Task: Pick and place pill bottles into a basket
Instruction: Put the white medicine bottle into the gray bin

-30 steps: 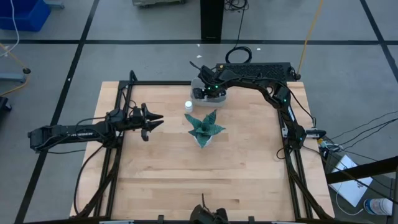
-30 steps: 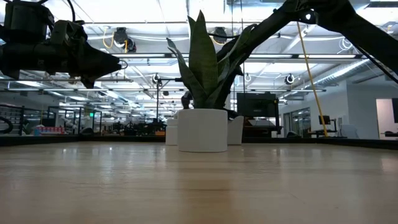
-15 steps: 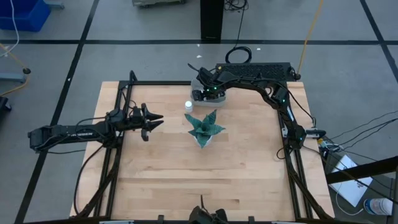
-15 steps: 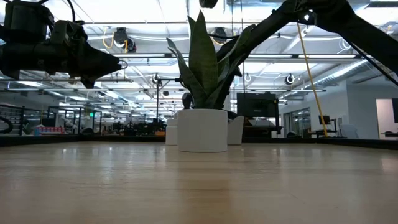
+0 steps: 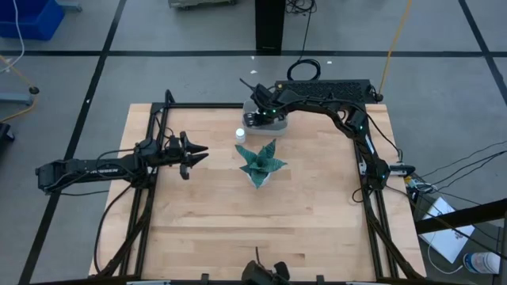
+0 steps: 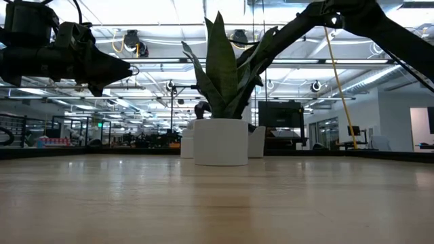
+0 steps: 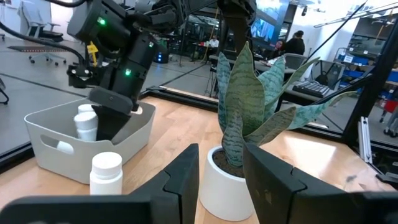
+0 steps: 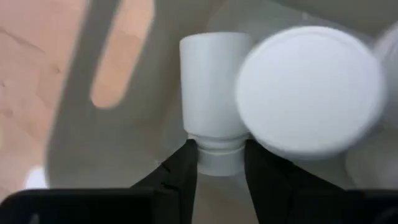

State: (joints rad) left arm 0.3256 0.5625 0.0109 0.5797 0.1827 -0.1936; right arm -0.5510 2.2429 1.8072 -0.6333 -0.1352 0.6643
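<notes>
Wooden table out in a big open lab, with the plant about in the middle as my landmark. Beyond the plant, the right gripper was down inside the basket, and in the last second its fingers narrowed but were still part open around the neck of a bottle lying in there, after shifting a bit sideways over the basket. My guess is it was either fixing a bottle that landed badly or about to lift it. One more bottle stood on the table just beside the basket, between it and the plant, so that one's not done. The left gripper hung well off to the plant's side, fingers a little apart, holding nothing. Couldn't count the bottles in the basket, the arm covers most of it from above.
</notes>
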